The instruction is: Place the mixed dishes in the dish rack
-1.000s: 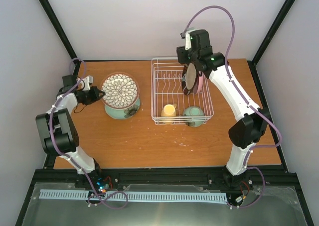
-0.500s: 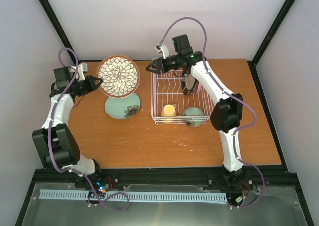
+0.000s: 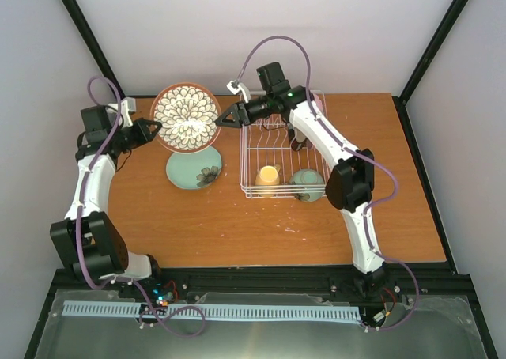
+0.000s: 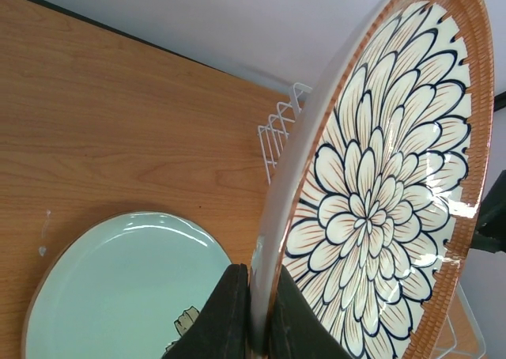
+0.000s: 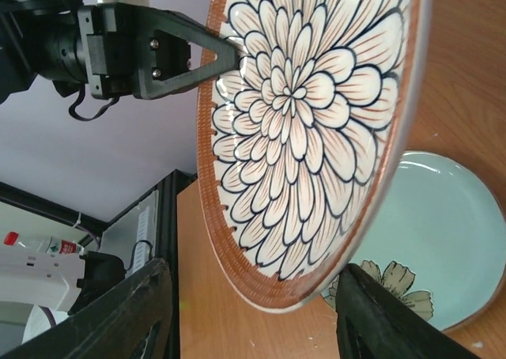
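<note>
My left gripper [image 3: 155, 126] is shut on the left rim of the dark-rimmed white-petal plate [image 3: 186, 117] and holds it face up, somewhat tilted, above the table. In the left wrist view the gripper [image 4: 259, 315] pinches that rim [image 4: 379, 201]. My right gripper [image 3: 220, 121] stands open at the plate's right edge, and in the right wrist view its fingers [image 5: 118, 311] straddle the rim [image 5: 308, 122] without touching. The light teal plate [image 3: 194, 168] lies flat on the table below. The white dish rack [image 3: 251, 149] holds the yellow mug [image 3: 269, 175] and the mint bowl [image 3: 307, 182].
Only a dark sliver of a plate [image 3: 298, 143] shows in the rack under my right arm. The black frame posts and white walls close in the back and sides. The wooden table [image 3: 269, 224] runs in front of the rack.
My left gripper has lifted the petal plate off the teal plate and tilted it somewhat, still face up. My right arm has swung left from over the rack to the plate's edge.
</note>
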Motion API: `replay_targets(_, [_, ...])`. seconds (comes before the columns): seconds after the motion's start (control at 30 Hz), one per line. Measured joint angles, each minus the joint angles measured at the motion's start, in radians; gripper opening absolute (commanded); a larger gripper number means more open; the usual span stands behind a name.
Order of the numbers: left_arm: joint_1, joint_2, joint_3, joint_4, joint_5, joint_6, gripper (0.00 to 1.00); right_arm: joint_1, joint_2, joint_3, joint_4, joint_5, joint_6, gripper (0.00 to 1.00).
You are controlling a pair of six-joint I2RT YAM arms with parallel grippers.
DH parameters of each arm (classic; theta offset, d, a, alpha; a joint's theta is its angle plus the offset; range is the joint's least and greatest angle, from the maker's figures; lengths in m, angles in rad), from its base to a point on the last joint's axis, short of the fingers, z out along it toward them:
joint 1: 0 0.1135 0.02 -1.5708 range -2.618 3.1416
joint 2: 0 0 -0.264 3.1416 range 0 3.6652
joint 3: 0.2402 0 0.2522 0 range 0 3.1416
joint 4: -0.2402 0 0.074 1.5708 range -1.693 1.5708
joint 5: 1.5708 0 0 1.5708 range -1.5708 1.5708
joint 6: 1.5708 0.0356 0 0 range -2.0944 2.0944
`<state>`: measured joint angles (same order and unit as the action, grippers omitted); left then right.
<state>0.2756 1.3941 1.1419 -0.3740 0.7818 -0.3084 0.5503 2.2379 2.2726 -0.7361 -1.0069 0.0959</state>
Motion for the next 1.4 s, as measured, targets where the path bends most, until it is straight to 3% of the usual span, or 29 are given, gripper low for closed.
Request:
replay_targets(0.27, [0.003,-0.046,-0.053,0.000,-0.014,-0.015,0.01,0.023,0.101,0.069,0.064,-0.031,0.082,0.49])
replay_targets(0.33, [0.003,-0.050,-0.064,0.000,-0.014,-0.018,0.01,0.032,0.118,0.071,0.080,-0.031,0.100,0.36])
replay_targets(0.43, [0.008,-0.063,-0.079,0.000,-0.015,-0.024,0.01,0.039,0.135,0.072,0.100,-0.024,0.130,0.04])
replay_targets(0.57, [-0.005,-0.097,-0.090,0.016,-0.043,0.007,0.01,0.039,0.152,0.072,0.097,0.090,0.230,0.03])
replay_targets(0.77, [-0.006,-0.101,-0.108,0.021,-0.070,0.012,0.04,0.052,0.155,0.072,0.101,0.122,0.235,0.03])
replay_targets(0.8, [-0.006,-0.100,-0.108,0.021,-0.072,0.013,0.08,0.053,0.154,0.072,0.101,0.126,0.234,0.03])
replay_targets(1.0, [-0.006,-0.089,-0.100,0.032,-0.048,-0.015,0.56,0.050,0.139,0.040,0.104,0.159,0.192,0.03])
replay_targets(1.1, [-0.006,-0.069,-0.081,0.035,-0.055,-0.023,0.71,0.051,0.119,0.001,0.098,0.185,0.172,0.03])
replay_targets(1.4, [-0.010,0.008,-0.016,0.045,-0.099,-0.023,0.79,0.011,0.031,-0.066,0.103,0.312,0.172,0.03])
